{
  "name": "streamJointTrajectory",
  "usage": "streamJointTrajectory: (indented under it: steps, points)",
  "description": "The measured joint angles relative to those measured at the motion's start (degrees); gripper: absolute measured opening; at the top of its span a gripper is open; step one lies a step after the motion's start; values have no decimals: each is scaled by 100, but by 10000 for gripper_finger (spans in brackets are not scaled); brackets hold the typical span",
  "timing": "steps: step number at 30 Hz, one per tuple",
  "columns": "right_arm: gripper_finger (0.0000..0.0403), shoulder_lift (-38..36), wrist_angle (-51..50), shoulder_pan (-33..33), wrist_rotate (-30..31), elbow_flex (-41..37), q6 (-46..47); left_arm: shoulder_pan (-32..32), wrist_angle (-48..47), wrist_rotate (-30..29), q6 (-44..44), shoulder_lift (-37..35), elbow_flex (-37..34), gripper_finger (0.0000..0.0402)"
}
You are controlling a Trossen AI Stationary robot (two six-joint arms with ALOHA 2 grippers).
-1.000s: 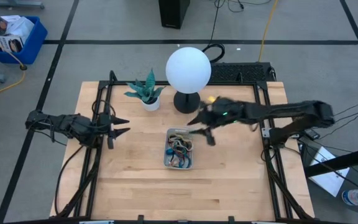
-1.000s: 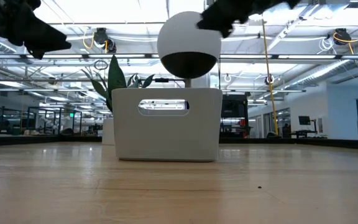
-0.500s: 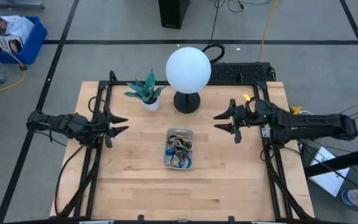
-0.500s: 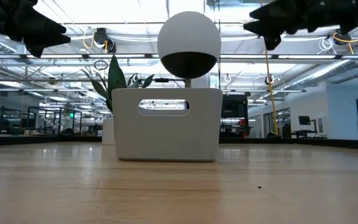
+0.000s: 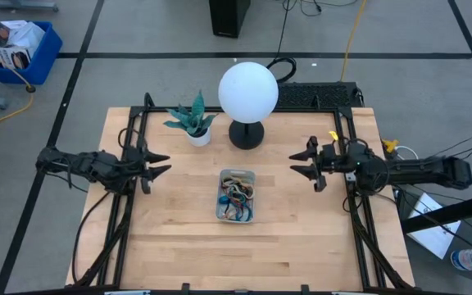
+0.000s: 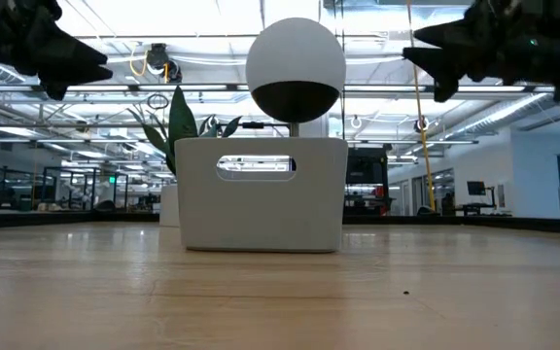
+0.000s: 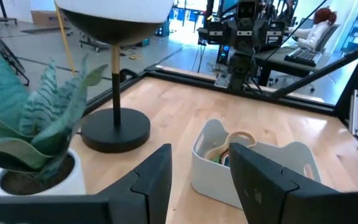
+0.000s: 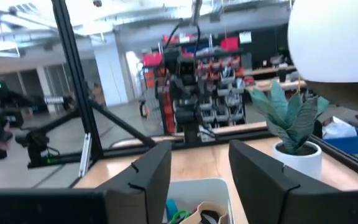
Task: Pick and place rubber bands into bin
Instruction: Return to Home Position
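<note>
Rubber bands (image 5: 236, 199) lie heaped in the bin (image 5: 220, 211), mid-table. You see the wooden table (image 5: 179, 246) with an arm at each side: left gripper (image 5: 167, 165) hovering at the left edge, fingers spread; right gripper (image 5: 295, 163) opposite, also spread. Between them stands the bin, its tangle seemingly orange, green and blue.

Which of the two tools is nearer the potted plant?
The left tool, open over the left side of the table, with the potted plant close by. The right tool, also open, hangs over the opposite side, beyond the globe lamp.
</note>
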Motion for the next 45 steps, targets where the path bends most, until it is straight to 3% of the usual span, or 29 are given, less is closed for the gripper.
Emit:
streamJointTrajectory:
  steps: [12,27,45]
  points:
    - [155,-582,265,-186,-35,-526,169,0,1531,2,116,0,-991,166]
    - [155,-1275,283,-420,-36,-1048,359,0,1546,2,182,0,-1066,166]
    - [155,-2704,-1085,-951,-37,-1078,531,0,1510,-4,644,0,-1064,166]
